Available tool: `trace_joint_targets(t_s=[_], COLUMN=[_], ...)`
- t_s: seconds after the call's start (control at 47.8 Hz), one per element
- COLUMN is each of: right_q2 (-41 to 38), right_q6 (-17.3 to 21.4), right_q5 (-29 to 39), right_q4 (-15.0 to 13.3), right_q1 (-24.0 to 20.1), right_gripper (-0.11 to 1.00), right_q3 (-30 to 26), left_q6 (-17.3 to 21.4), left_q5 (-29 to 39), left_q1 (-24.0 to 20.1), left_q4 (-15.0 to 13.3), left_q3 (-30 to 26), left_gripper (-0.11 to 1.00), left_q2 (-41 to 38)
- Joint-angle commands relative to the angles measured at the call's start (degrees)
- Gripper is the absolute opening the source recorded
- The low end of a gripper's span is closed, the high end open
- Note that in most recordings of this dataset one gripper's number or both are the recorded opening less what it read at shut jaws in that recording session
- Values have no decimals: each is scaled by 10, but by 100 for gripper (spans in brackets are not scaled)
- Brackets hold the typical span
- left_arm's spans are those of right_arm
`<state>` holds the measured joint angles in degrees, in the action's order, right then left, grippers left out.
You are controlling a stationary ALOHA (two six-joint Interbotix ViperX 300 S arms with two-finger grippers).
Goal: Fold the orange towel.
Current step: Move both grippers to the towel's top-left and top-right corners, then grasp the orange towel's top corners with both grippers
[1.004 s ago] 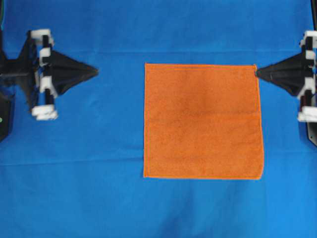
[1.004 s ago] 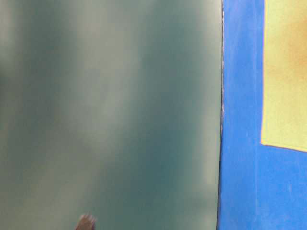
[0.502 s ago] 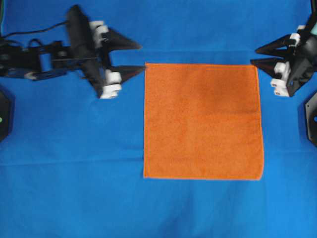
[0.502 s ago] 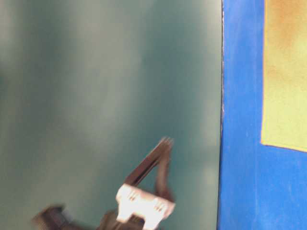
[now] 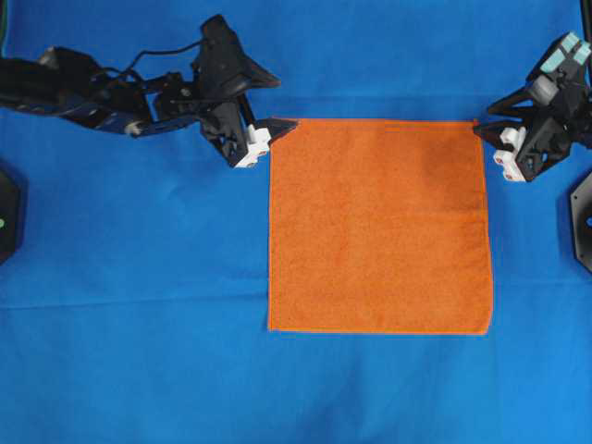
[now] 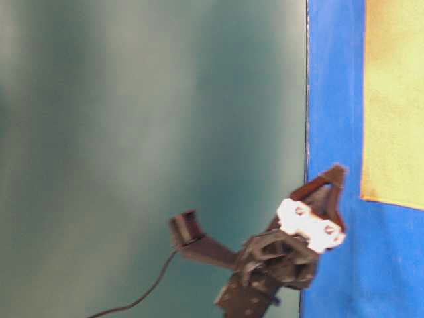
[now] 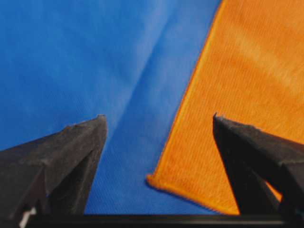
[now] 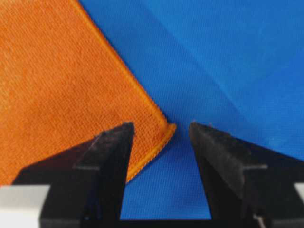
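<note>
The orange towel (image 5: pixel 379 227) lies flat and square on the blue cloth, unfolded. My left gripper (image 5: pixel 285 102) stands open at the towel's far left corner. In the left wrist view that corner (image 7: pixel 156 181) lies between the fingers of the left gripper (image 7: pixel 158 118), untouched. My right gripper (image 5: pixel 483 117) is open at the far right corner. In the right wrist view the hemmed corner (image 8: pixel 168 130) sits between the tips of the right gripper (image 8: pixel 161 124), with the left finger over the towel (image 8: pixel 61 80). The table-level view shows the left gripper (image 6: pixel 334 182) beside the towel (image 6: pixel 394 99).
A blue cloth (image 5: pixel 139 351) covers the whole table, with faint creases. Black arm bases sit at the left edge (image 5: pixel 7 213) and the right edge (image 5: pixel 583 217). A blurred teal backdrop (image 6: pixel 146 132) fills the left of the table-level view.
Both grippers went from shut to open. The left arm swung right and down to the towel's far left corner; the right gripper tilted in over the far right corner. The towel has not moved.
</note>
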<state>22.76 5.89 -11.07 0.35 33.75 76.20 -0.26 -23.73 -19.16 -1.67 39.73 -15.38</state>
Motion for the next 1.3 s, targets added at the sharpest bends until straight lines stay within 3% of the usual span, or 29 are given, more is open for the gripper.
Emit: trace_joint_targets(t_s=[0.0,0.293,0.377,0.439,0.544,0.711,0.962,1.276], right_q2=[-30,-102,-105,-105,-105,-105,-94,16], right_q6=[-1,-1,-1,-1,0,0,1,0], right_q5=[-32,-57,-56,-55,-53,-49,-37,94], right_q4=[4,4,4,4,4,4,4,4], right_q1=[4,6,6,6,6,6,5,5], right_gripper=[56,54,48,36,4,1,1,1], right_q3=[-4,-25,-27,-27,-28,-29,-32,-58], left_q6=[-1,-1,-1,-1,1,7,4,9], left_q5=[-3,1,15,26,41,50,58,112], left_q1=[0,0,-1,0,2,11,19,25], left_q4=[-2,-2,-3,-2,-1,0,0,0], left_q3=[-16,-25,-25,-26,-26,-25,-28,-30], left_gripper=[86,84,78,67,36,1,1,1], left_q2=[-7,-36,-36,-37,-38,-38,-28,41])
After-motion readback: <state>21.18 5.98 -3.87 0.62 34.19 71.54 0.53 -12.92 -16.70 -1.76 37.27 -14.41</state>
